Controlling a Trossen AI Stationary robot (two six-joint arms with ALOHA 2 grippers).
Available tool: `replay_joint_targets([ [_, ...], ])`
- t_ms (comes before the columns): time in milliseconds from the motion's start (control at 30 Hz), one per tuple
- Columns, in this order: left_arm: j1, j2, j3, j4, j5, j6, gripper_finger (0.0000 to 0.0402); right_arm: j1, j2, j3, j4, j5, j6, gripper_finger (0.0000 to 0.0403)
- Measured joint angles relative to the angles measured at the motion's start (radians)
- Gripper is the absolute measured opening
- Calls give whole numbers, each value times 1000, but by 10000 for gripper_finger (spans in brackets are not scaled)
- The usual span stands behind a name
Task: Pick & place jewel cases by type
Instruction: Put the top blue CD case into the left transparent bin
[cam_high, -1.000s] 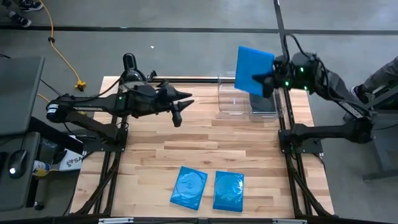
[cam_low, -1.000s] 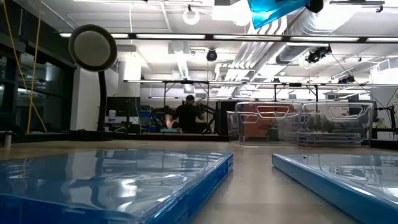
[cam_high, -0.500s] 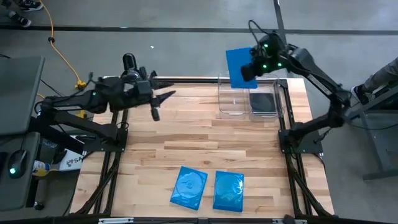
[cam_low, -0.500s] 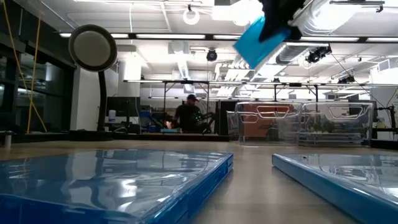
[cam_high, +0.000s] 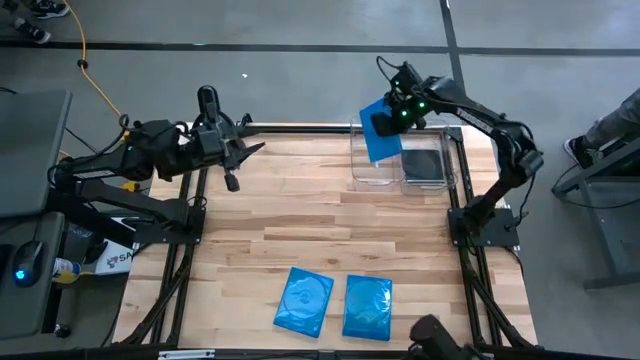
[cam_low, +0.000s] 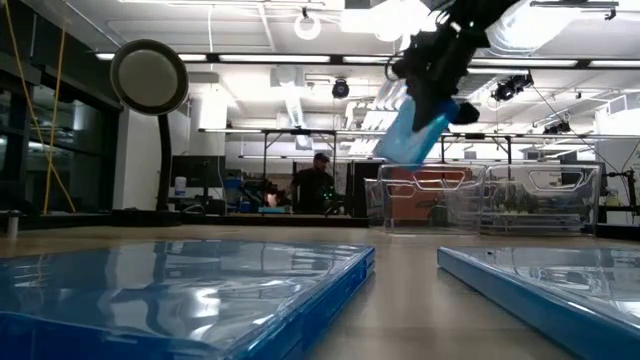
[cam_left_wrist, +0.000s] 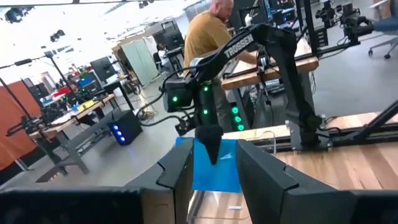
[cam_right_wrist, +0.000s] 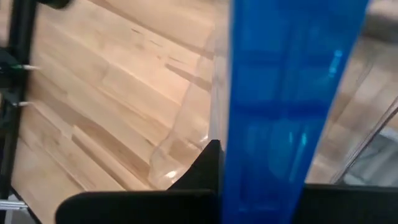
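Observation:
My right gripper (cam_high: 384, 124) is shut on a blue jewel case (cam_high: 379, 140), which hangs over the far end of the left clear bin (cam_high: 372, 168). In the low view the case (cam_low: 412, 138) is just above the bin's rim. Black jewel cases (cam_high: 423, 162) lie in the right clear bin (cam_high: 428, 182). Two more blue jewel cases (cam_high: 303, 300) (cam_high: 367, 307) lie flat near the table's front edge. My left gripper (cam_high: 236, 163) hovers open and empty above the table's far left part, pointing level toward the right; its fingers (cam_left_wrist: 176, 176) have nothing between them. My right gripper pinches the blue case between its two fingers at the case's upper edge (cam_low: 432, 108); one finger (cam_right_wrist: 200, 167) lies against a broad face. The fingers slant down from above. The case hangs tilted below them, clear of the bin and the table.
The two clear bins stand side by side at the table's far right corner. A black lamp post (cam_high: 207, 100) stands at the far left edge. The middle of the wooden table (cam_high: 330, 230) is bare. A person (cam_low: 316, 188) is in the room behind.
My right gripper has swung toward the table's left and come down over the left bin, tipping downward; the blue case has gone from broad face up to hanging on edge. My left gripper has drawn back toward the left edge, risen a little and rolled.

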Motion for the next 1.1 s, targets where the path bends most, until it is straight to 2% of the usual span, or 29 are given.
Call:
replay_joint_targets([
  [167, 0, 0, 0, -35, 0, 0, 117, 0, 37, -80, 72, -22, 46, 0],
  [600, 0, 0, 0, -138, 3, 7, 117, 1, 38, -378, 465, -130, 282, 0],
  [933, 0, 0, 0, -171, 12, 8, 117, 1, 38, -434, 533, -145, 307, 3],
  [1100, 0, 0, 0, -172, 13, 8, 117, 1, 38, -434, 536, -143, 280, 33],
])
